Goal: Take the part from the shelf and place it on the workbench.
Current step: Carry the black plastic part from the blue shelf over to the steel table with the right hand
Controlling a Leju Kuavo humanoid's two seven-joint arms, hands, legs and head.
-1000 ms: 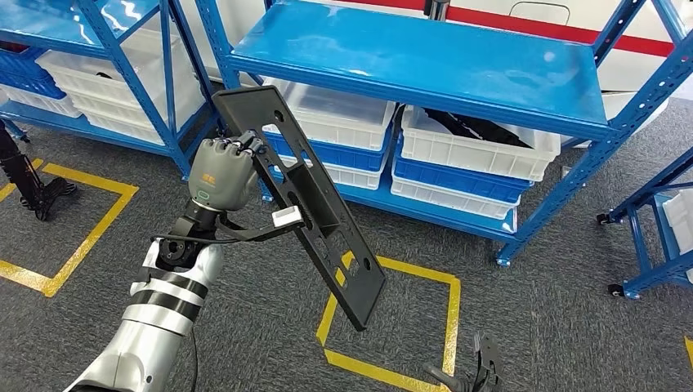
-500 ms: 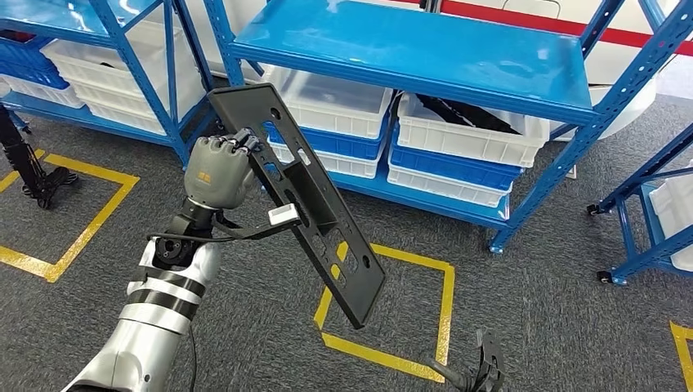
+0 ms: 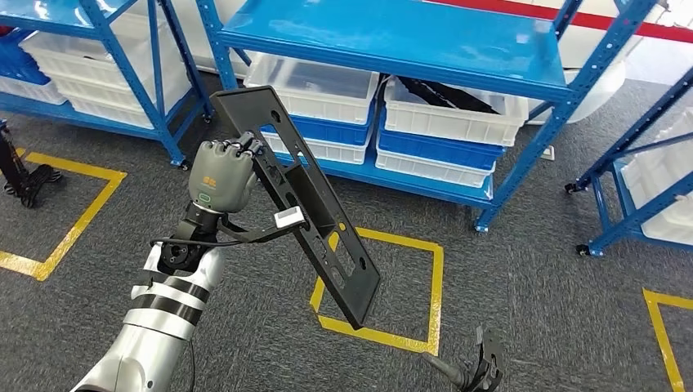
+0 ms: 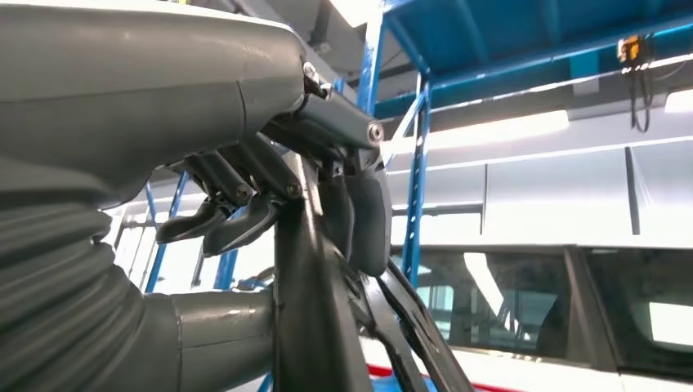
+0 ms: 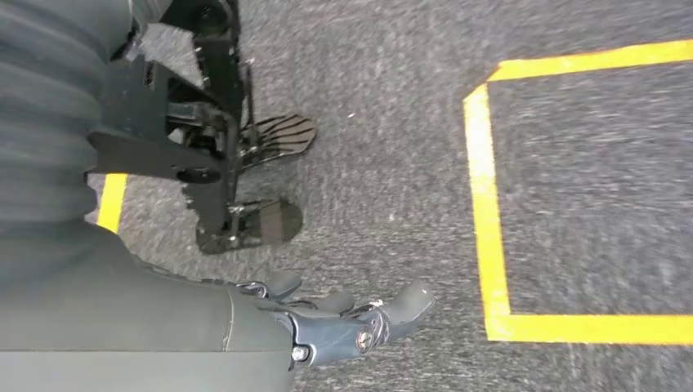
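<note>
The part [image 3: 320, 219] is a long flat black panel with several cut-outs. My left hand [image 3: 221, 175] grips it near its upper end and holds it tilted in the air in front of the blue shelf [image 3: 392, 37]. In the left wrist view, the dark fingers [image 4: 245, 214] wrap over the panel's edge [image 4: 315, 327]. My right hand [image 5: 343, 322] hangs low over the grey carpet with its fingers apart and nothing in them.
White and blue bins [image 3: 445, 122] sit on the shelf's lower level. A second blue rack [image 3: 90, 57] stands at the left and a wheeled one [image 3: 637, 180] at the right. Yellow tape squares [image 3: 425, 294] mark the carpet. A black stand [image 3: 24, 180] is at the far left.
The whole picture has slid left, so the camera has turned right. The left hand still holds the panel in the same pose.
</note>
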